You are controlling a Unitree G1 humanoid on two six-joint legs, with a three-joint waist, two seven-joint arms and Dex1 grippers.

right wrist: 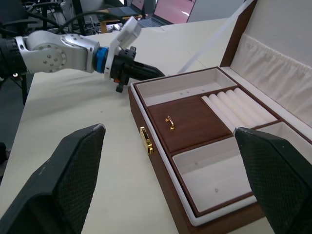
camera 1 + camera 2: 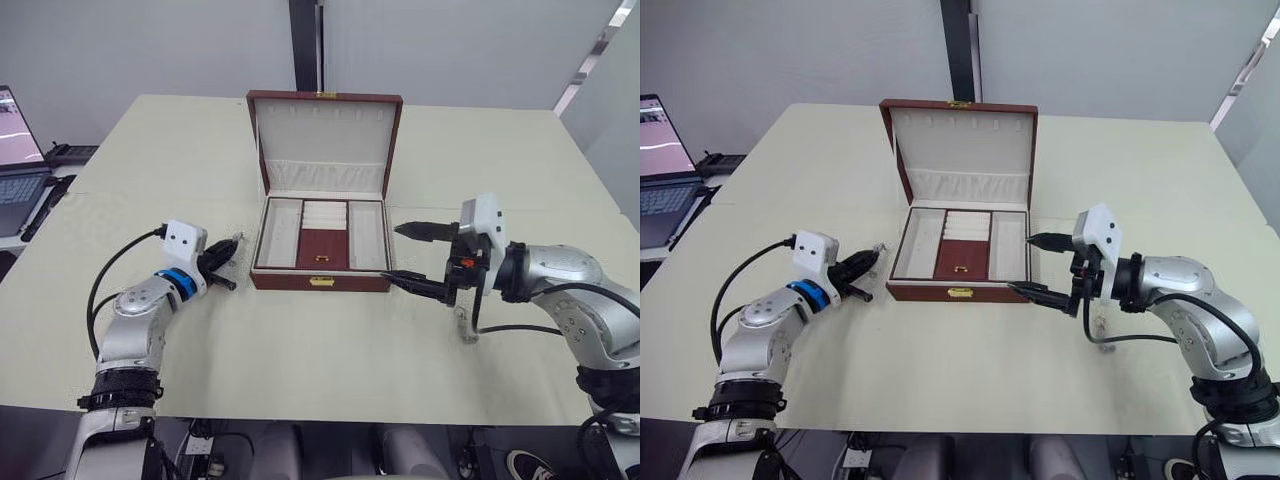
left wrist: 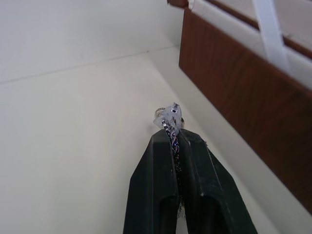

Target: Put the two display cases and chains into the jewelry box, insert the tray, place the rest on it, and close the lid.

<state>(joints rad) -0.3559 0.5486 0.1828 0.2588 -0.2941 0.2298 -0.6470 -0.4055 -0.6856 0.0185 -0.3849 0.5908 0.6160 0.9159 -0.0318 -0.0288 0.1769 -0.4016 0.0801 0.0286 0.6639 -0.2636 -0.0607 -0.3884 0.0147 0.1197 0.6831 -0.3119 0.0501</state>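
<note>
Left wrist view: a chain is pinched in the closed left gripper, near the box w/ tray already in, ready for placing; right gripper is held wide open, empty.

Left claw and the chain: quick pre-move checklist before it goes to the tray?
1. Left claw shut on the chain: ok.
2. Tray seated in the jewelry box: ok.
3. Lid open and upright: ok.
4. Tray compartment nearest the left claw free: ok.
5. Right claw open, beside the box's right wall, outside it: ok.
6. Display cases under the tray: cannot tell.
</note>
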